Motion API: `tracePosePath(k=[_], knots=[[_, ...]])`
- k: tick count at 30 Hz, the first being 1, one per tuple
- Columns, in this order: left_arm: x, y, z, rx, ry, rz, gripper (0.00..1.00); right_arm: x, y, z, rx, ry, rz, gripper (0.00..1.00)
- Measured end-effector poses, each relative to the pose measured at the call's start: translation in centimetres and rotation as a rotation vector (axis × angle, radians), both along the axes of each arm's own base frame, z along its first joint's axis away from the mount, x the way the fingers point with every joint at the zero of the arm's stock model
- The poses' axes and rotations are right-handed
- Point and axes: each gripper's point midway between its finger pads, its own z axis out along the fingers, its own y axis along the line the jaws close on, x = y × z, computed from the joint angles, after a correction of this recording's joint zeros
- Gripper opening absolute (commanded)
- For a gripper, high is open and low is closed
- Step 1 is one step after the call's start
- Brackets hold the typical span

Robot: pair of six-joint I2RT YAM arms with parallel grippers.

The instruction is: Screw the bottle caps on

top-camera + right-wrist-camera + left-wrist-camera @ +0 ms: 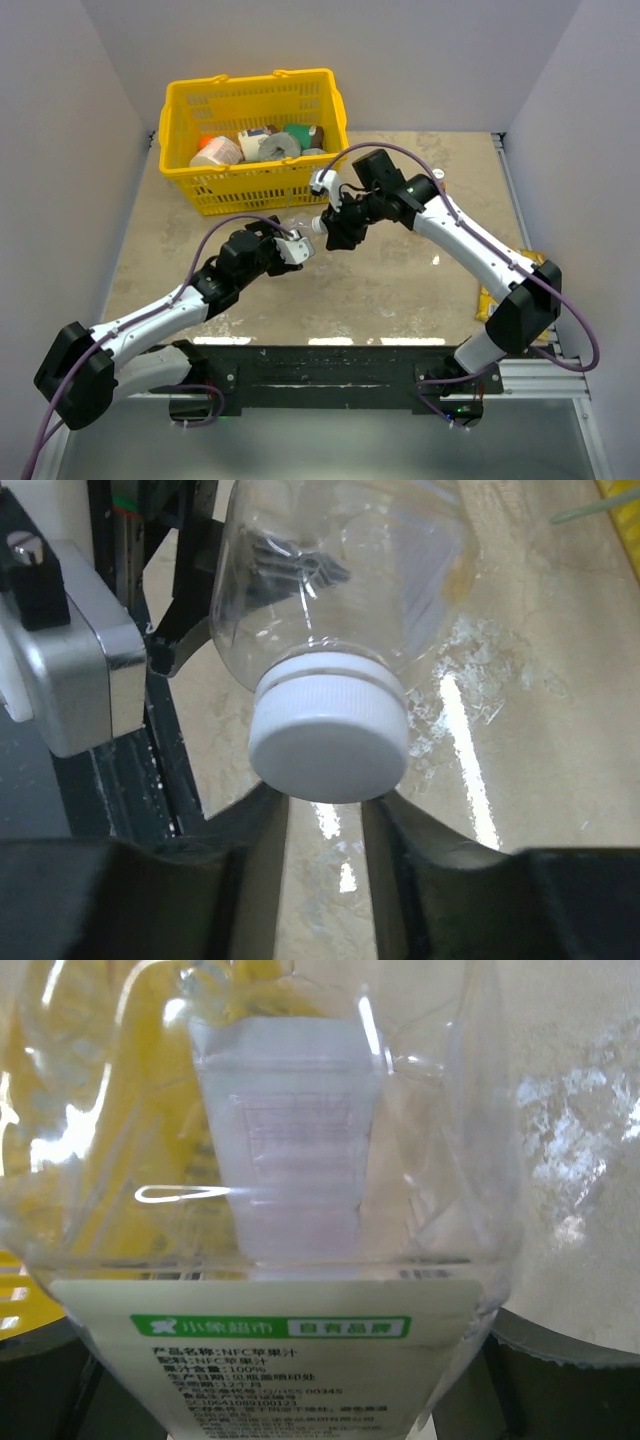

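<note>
My left gripper (pixel 294 247) is shut on the clear ribbed bottle (pixel 306 236) and holds it on its side above the table. The bottle's body and its pale label (pixel 270 1360) fill the left wrist view. A white bottle cap (pixel 330 745) sits on the bottle's neck, facing my right gripper (pixel 327 810). The jaws stand a little apart, and the cap lies just past the fingertips (pixel 262 798), not between them. In the top view the cap (pixel 319 226) lies between the two grippers, close to my right gripper (pixel 334 226). The orange-liquid bottle is partly in view behind my right arm.
A yellow basket (pixel 180 110) with several packages, among them an orange white-topped tub (pixel 215 150), stands at the back left, just behind the grippers. A yellow snack packet (pixel 487 300) lies at the table's right edge. The orange-liquid bottle's white cap shows behind the right arm.
</note>
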Motion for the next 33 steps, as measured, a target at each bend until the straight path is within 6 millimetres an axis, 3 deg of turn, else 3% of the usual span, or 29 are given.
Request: tracePosePath(k=[1,4,9,13,23,33], knots=[[0.1,-0.2,0.3,-0.016,-0.005,0.002,0.0,-0.1,-0.2,0.1,-0.004,0.004,0.002,0.56],[-0.1,-0.6,0.3,-0.057,0.014,-0.002,0.0,-0.4,-1.1,1.2,0.014,-0.021,0.032,0.7],[-1.0,-1.9,0.0,-0.128,0.074,-0.048,0.0,-2.2,-3.8,4.9,0.093,-0.213,0.075,0.73],[-1.8,-3.0,-0.1,-0.17,0.115,-0.105,0.0,-3.4,-3.6,7.7,0.161,-0.341,0.164,0.73],[-3.1,-4.5,-0.2,-0.212,0.164,-0.192,0.0,-1.3,-1.1,5.3,0.158,-0.327,0.216,0.73],[-3.4,-4.8,-0.3,-0.214,0.176,-0.212,0.0,-1.9,0.5,6.1,0.2,-0.353,0.253,0.62]])
